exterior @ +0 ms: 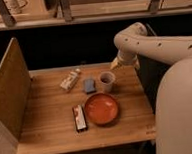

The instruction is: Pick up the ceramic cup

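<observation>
The ceramic cup (107, 81) is small, greyish-beige and dark inside. It stands upright on the wooden table (48, 120), just behind the orange-red bowl (101, 109). My gripper (114, 65) hangs at the end of the white arm (147, 42), well above and to the right of the cup's rim, still some way from it. The gripper holds nothing that I can see.
A blue block (89, 85) lies left of the cup and a white bottle (70, 80) lies further left. A dark snack bar (80, 118) lies left of the bowl. A wooden side panel (10, 93) stands at the table's left edge. A dark gap lies behind the table.
</observation>
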You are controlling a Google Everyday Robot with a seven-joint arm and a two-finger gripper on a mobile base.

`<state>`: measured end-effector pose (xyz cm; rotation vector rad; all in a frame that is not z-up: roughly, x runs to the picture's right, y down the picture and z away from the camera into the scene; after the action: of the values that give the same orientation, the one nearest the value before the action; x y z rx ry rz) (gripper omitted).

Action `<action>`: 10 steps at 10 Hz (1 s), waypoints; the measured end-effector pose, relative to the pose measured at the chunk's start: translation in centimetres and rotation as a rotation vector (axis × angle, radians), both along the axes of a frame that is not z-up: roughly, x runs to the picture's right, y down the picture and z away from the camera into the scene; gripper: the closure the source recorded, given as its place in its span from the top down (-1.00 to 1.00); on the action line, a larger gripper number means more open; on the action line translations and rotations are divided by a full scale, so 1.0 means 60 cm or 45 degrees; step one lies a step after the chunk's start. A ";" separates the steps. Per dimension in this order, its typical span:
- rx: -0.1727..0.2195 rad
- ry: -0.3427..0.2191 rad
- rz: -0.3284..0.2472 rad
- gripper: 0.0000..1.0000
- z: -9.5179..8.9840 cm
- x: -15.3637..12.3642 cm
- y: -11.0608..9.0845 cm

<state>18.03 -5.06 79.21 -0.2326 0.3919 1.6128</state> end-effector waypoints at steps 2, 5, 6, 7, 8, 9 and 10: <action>-0.059 0.004 -0.003 0.60 0.024 -0.002 0.012; -0.183 -0.007 -0.080 0.60 0.063 -0.033 0.047; -0.217 0.009 -0.102 0.60 0.073 -0.036 0.057; -0.225 0.015 -0.108 0.60 0.076 -0.035 0.058; -0.226 0.018 -0.106 0.60 0.076 -0.032 0.059; -0.227 0.021 -0.104 0.60 0.074 -0.029 0.059; -0.228 0.019 -0.107 0.60 0.075 -0.032 0.060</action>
<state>16.09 -1.48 83.72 -0.3355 0.5519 1.4985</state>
